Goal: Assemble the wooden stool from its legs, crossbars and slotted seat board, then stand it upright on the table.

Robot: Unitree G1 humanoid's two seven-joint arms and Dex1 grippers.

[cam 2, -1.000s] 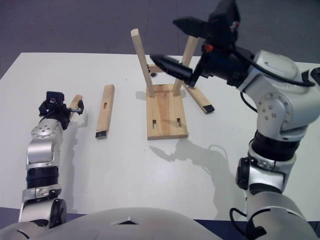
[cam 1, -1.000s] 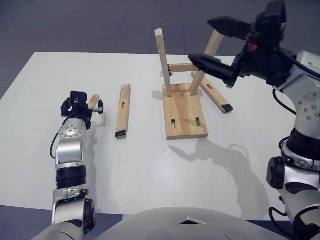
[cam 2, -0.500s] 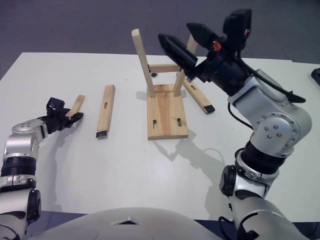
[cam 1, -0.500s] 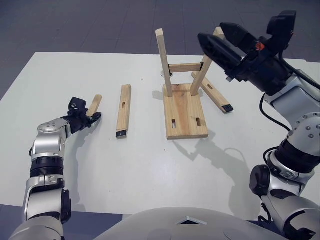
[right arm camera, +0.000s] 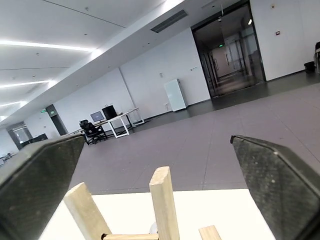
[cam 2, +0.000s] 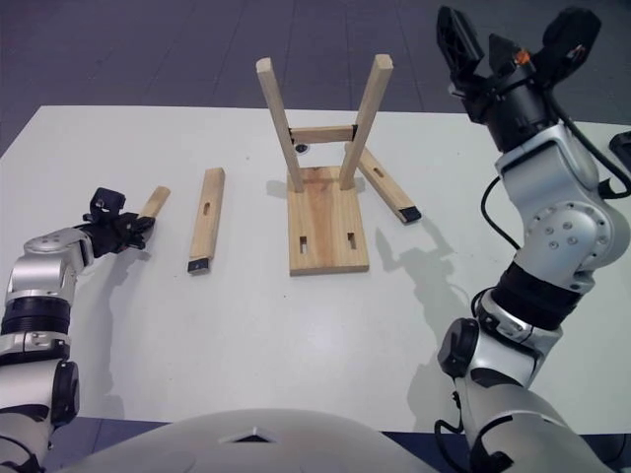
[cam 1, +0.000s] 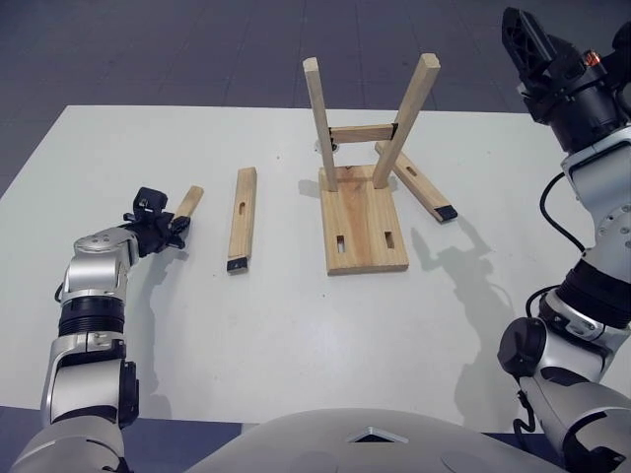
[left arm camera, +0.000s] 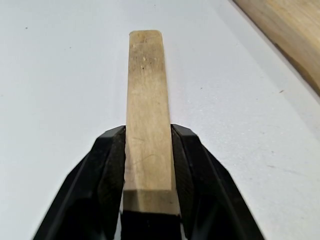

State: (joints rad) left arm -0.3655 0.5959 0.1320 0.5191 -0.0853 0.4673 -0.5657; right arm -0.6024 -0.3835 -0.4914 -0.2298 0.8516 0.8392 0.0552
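- Stool frame [cam 1: 363,168] stands half built, well apart from the left jaws and below the right ones: seat board [cam 1: 363,232] flat on the table [cam 1: 296,335], two upright legs [cam 1: 317,123] in its far slots, joined by a fitted crossbar [cam 1: 363,133]
- Left gripper [cam 1: 175,225] is clamped on a short crossbar [cam 1: 187,204] near one end, and most of the bar juts past the fingertips
- Right gripper [cam 2: 476,47] is raised high, jaws spread wide and empty
- Lifting this bar well likely means keeping it level and clearing the loose leg [cam 1: 243,231], which lies between the left jaws and the seat board
- Left wrist view shows both pads [left arm camera: 112,155] flush on the bar's side faces, a detail too small in the head views
- Head views alone place a second loose leg [cam 1: 417,181] just right of the seat board
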